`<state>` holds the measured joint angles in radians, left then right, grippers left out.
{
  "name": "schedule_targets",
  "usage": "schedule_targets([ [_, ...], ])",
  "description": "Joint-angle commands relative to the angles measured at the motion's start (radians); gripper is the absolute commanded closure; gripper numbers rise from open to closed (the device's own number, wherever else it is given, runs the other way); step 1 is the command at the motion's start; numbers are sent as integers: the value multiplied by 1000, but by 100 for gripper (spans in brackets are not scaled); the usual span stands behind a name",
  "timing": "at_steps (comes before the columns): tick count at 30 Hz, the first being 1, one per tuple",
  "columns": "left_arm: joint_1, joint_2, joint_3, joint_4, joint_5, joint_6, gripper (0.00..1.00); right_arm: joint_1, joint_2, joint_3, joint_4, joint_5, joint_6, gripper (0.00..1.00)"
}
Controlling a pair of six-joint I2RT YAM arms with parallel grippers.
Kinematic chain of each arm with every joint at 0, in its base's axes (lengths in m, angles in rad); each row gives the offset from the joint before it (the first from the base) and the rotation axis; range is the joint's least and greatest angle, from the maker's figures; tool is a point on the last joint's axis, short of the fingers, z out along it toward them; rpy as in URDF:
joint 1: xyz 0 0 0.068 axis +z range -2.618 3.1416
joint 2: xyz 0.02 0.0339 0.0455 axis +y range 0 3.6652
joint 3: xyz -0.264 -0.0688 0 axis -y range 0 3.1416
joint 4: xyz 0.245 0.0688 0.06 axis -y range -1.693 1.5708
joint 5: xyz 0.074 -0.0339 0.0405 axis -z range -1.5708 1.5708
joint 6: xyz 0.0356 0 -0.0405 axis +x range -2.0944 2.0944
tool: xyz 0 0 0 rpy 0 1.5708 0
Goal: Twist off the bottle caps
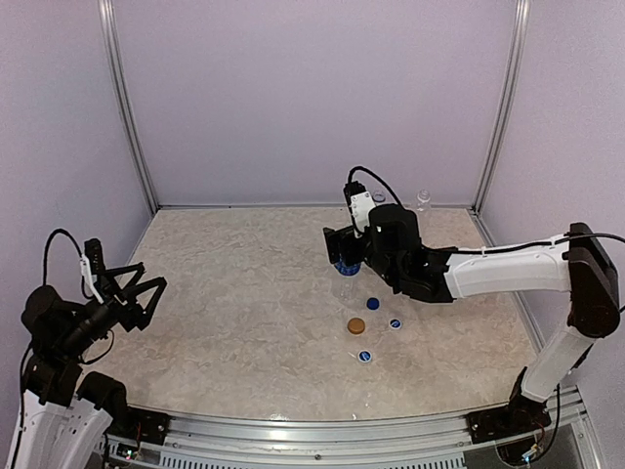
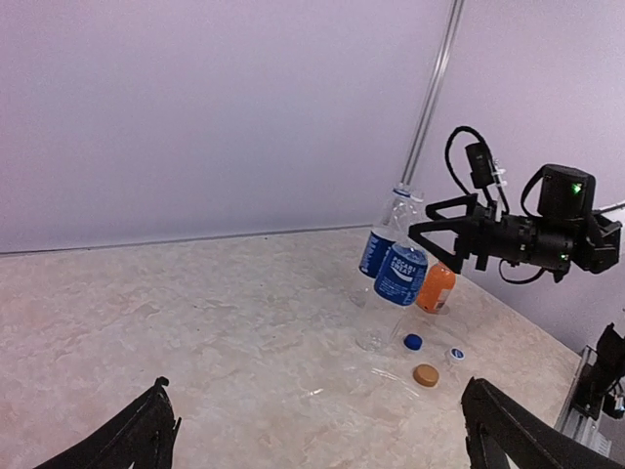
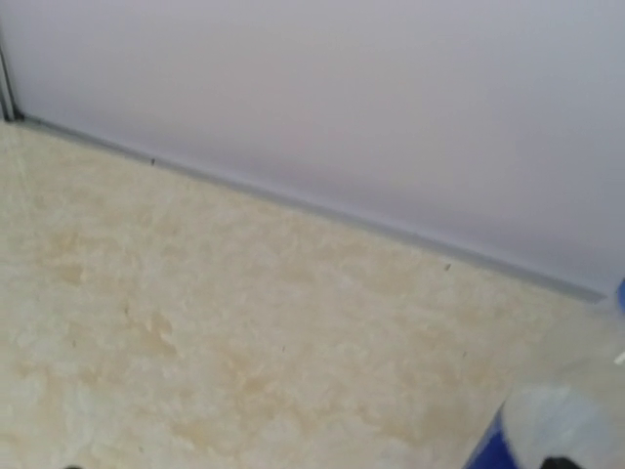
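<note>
Right gripper [image 1: 342, 252]: jaws spread wide, nothing between them. It is raised over the middle of the bench [image 1: 225, 293].

Nearer labelled bottle [image 2: 400, 274]: upright, clear with a dark blue label, directly under the right gripper's tips. Whether the tips touch its neck cannot be told. From the right wrist, only a blurred blue edge of the label shows at the lower right corner.

Second labelled bottle [image 2: 375, 252]: upright, just beyond the first and touching or nearly touching it.

Orange bottle [image 2: 437, 288]: short, upright, below the right gripper's body and close beside the labelled pair.

Small clear bottle [image 1: 423, 200]: upright on the bench, behind the right gripper and near the others.

Caps, all four lying loose on the bench on the near side of the right gripper:
- plain blue cap [image 1: 373, 303], closest to the bottles
- white-rimmed blue cap [image 1: 395, 322], just beside it
- orange-brown cap [image 1: 356, 325], near both
- nearest blue cap [image 1: 364, 357], farthest from the gripper

Left gripper [image 1: 148, 301]: jaws fully apart and empty, raised at the bench's left side. All bottles and caps are well away from it.
</note>
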<state>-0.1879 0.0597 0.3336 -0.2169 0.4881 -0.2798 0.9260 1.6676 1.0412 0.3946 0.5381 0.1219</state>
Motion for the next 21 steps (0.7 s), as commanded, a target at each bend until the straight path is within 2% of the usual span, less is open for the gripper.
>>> schedule_targets([
  [1, 22, 6, 18, -26, -146, 34, 1, -5, -92, 42, -89, 36, -42, 1],
  [5, 26, 5, 20, -28, -163, 31, 1, -42, -182, 73, -207, 113, -11, 1],
  [10, 55, 9, 29, -50, -352, 50, 1, -166, -372, -29, -366, 292, 126, 1],
  [12, 72, 12, 32, -65, -437, 61, 1, -257, -474, -110, -469, 287, 225, 1],
  [15, 104, 21, 35, -82, -562, 71, 1, -364, -657, -275, -539, 287, 319, 1],
  [19, 137, 28, 39, -98, -555, 63, 1, -443, -923, -488, -581, 234, 424, 1],
  [21, 139, 36, 38, -96, -536, 58, 1, -446, -1005, -573, -602, 219, 457, 1],
])
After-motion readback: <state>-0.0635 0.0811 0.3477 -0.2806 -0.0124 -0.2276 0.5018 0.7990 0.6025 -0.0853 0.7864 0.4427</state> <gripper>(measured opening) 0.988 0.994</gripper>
